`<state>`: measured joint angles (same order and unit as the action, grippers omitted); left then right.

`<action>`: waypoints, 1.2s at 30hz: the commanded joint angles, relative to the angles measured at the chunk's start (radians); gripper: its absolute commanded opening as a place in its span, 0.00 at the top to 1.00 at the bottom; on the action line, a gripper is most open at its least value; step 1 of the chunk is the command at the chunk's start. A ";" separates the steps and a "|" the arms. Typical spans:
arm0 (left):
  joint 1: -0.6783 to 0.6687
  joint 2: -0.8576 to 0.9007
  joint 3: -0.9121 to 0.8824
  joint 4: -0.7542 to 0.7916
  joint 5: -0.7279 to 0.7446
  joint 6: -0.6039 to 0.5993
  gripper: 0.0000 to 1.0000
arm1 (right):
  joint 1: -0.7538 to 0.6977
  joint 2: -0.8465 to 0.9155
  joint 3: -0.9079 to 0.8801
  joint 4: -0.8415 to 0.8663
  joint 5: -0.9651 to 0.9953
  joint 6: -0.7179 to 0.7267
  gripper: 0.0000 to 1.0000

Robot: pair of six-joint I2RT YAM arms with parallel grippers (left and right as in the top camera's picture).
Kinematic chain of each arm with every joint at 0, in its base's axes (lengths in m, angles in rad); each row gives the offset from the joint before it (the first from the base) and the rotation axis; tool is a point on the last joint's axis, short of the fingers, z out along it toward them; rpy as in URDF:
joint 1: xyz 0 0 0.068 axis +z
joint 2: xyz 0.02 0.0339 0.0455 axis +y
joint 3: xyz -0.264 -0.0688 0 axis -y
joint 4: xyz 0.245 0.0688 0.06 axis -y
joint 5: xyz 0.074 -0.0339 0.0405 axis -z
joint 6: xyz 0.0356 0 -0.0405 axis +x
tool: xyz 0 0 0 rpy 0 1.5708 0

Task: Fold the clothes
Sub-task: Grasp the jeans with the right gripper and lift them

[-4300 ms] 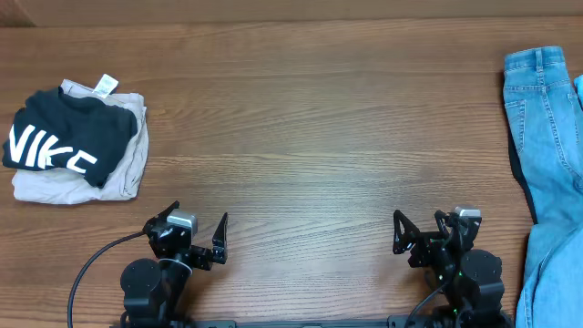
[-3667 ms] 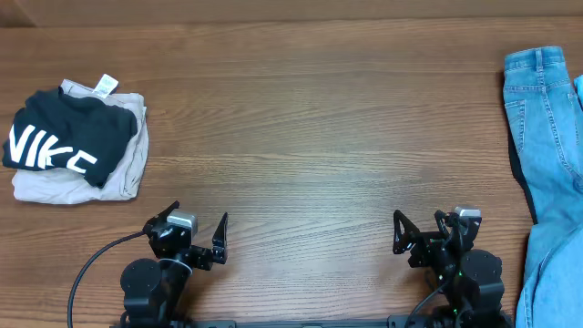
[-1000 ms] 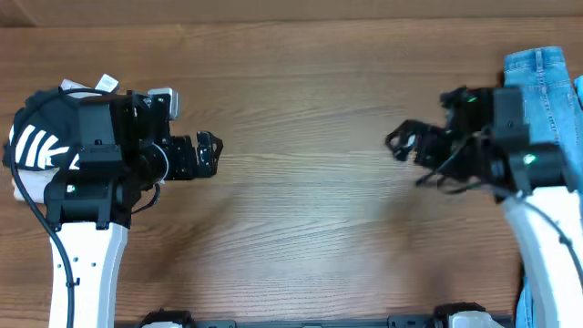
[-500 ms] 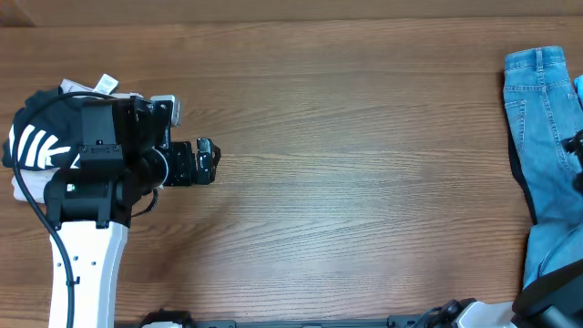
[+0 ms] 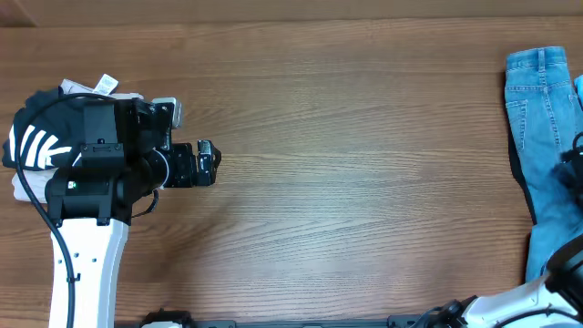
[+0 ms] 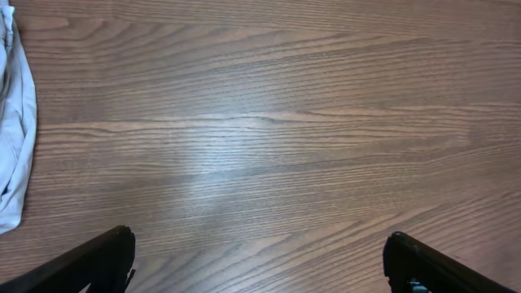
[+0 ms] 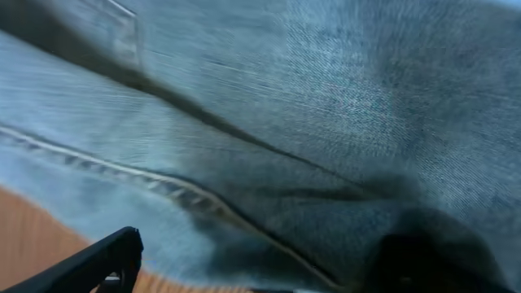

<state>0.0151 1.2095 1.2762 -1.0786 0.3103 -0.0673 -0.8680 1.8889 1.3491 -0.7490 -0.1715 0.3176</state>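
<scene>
Light-blue denim jeans (image 5: 545, 128) lie along the table's right edge, waistband at the far end. In the right wrist view the denim (image 7: 309, 106) fills the frame, and my right gripper (image 7: 260, 268) hovers just over it, open, one finger (image 7: 102, 262) at each side of a stitched seam. From overhead only a dark tip of the right gripper (image 5: 576, 162) shows at the frame's edge. A black top with white lettering (image 5: 35, 137) lies on a beige garment (image 5: 20, 188) at the far left, partly hidden by my left arm. My left gripper (image 5: 208, 164) is open over bare wood.
The wooden table (image 5: 364, 164) stretches between the two piles. In the left wrist view the beige garment's edge (image 6: 15, 138) shows at the left. A white tag (image 5: 106, 85) sticks out of the left pile. The right arm's white link (image 5: 524, 301) crosses the front right corner.
Within the last second my right arm swung from mid-table to the right edge, over the jeans, mostly leaving the overhead view. Before that, the left arm rose and moved forward.
</scene>
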 commanded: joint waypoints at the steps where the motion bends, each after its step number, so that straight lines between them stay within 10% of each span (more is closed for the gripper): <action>1: 0.004 0.006 0.023 -0.002 -0.003 0.027 0.00 | 0.002 -0.010 0.013 0.014 0.023 0.008 0.17; 8: 0.004 0.006 0.023 0.020 -0.003 0.027 0.00 | 0.045 -0.010 0.014 0.005 -0.380 -0.061 0.22; 20: 0.004 0.006 0.023 0.035 -0.003 0.027 0.00 | 0.266 -0.007 0.012 -0.042 0.118 0.089 0.24; 31: 0.004 0.006 0.023 0.060 -0.004 0.027 0.00 | 0.061 -0.009 0.107 0.027 -0.479 -0.217 0.10; 36: 0.004 0.006 0.023 0.074 -0.004 0.031 0.00 | -0.012 -0.009 0.113 -0.047 -0.290 -0.127 0.09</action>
<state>0.0151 1.2121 1.2762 -1.0077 0.3103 -0.0669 -0.8455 1.8896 1.4418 -0.7750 -0.5228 0.1684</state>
